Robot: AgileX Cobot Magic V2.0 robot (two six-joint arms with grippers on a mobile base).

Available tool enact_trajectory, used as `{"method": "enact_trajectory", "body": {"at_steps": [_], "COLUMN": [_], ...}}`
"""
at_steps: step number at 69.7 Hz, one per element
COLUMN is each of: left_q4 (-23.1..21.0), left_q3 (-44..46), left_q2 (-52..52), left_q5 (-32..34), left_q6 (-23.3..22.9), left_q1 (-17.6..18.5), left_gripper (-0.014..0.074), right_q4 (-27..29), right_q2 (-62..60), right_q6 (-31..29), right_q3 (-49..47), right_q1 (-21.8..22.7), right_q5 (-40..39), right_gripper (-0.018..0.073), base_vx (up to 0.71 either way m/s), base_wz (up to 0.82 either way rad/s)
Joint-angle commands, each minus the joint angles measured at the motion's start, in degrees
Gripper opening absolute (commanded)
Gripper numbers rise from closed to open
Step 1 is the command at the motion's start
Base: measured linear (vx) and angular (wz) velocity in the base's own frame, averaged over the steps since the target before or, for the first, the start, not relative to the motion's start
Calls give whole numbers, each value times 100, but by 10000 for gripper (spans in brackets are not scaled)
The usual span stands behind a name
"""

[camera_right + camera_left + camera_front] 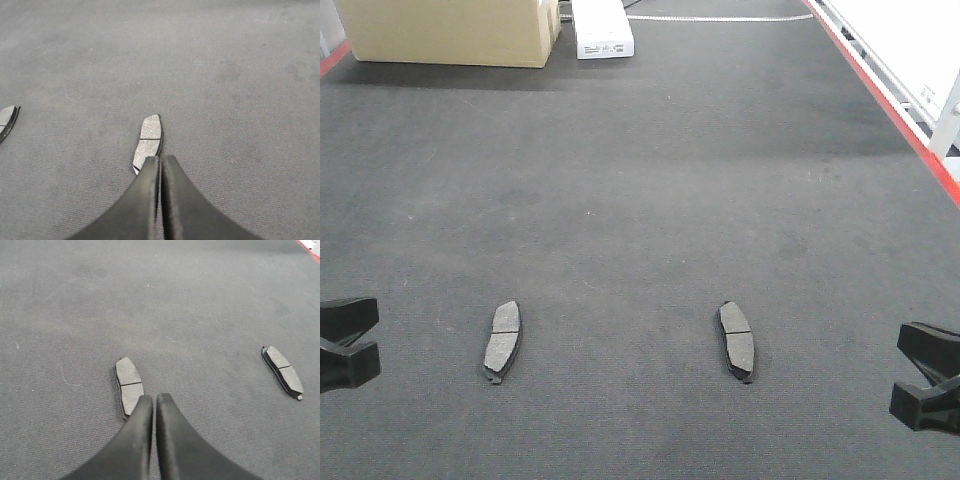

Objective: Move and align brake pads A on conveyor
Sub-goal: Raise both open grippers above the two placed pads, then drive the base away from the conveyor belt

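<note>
Two brake pads A lie flat on the dark conveyor, both roughly lengthwise and well apart. The left pad shows in the left wrist view, just ahead and left of my left gripper. That gripper is shut with nothing between its fingers. The right pad shows in the right wrist view, its near end partly hidden behind my right gripper, which is also shut and empty. In the front view the left gripper and right gripper sit at the frame's edges, outside the pads.
A cardboard box and a white box stand at the far end of the belt. A red edge strip runs along the right side, with a white frame beyond it.
</note>
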State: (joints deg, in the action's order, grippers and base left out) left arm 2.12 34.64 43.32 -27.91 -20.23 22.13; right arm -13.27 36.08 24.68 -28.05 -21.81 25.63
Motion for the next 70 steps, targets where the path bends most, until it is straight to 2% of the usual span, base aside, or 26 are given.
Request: {"method": "enact_trajectory", "body": {"at_steps": [1, 70], "left_q4": [-3, -3], "left_q3": [144, 144], "left_q2": [-19, -19], "left_q5": [342, 342], "left_q6": [-28, -28], "left_q1": [29, 29], "left_gripper": [-8, -8], "right_q4": [-112, -112], "right_q2": [0, 0], "right_q6": [-15, -15], "right_q3": [-158, -158], "right_q1": [3, 3], "right_q5": [-374, -370], "right_gripper": [-10, -10], "base_vx": [0, 0], "base_wz": [0, -1]}}
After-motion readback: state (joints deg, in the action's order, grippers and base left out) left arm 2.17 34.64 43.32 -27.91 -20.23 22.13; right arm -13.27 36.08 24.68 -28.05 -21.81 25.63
